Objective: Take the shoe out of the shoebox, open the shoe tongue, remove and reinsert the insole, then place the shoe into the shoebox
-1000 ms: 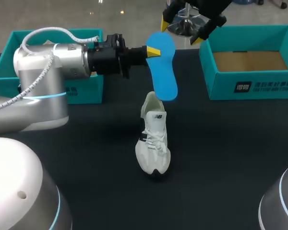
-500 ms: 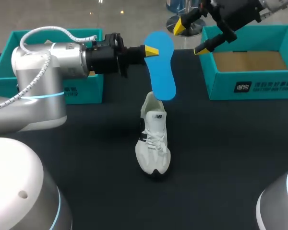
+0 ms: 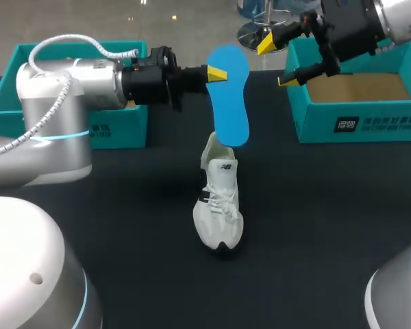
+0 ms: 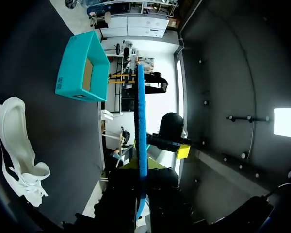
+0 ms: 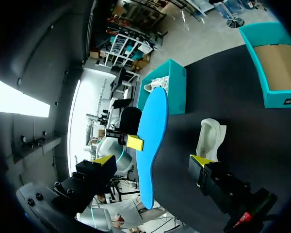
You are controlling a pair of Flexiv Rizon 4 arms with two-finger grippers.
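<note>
Head view: the left gripper [image 3: 218,72] has its fingers closed narrowly on the far end of the blue insole [image 3: 231,96], which hangs above the black surface [image 3: 329,219]. Its near end overlaps the heel of the white shoe [image 3: 219,199], which stands upright at mid-surface, toe towards the near side.

The right wrist view shows a gap between insole and shoe, which the head view does not show. It also shows the insole's broad face, with one yellow tip of the left gripper pressed on it. The left wrist view shows the insole only edge-on, between that gripper's own fingers.

The right gripper [image 3: 276,63] sits at the far left corner of the open shoebox [image 3: 356,127]. Its fingers are spread wide and hold nothing.

The left arm hides part of a second teal box [image 3: 116,130] at far left. The right wrist view shows another white shoe inside it.

Count: two shoes, one insole, two teal boxes, two arms.
</note>
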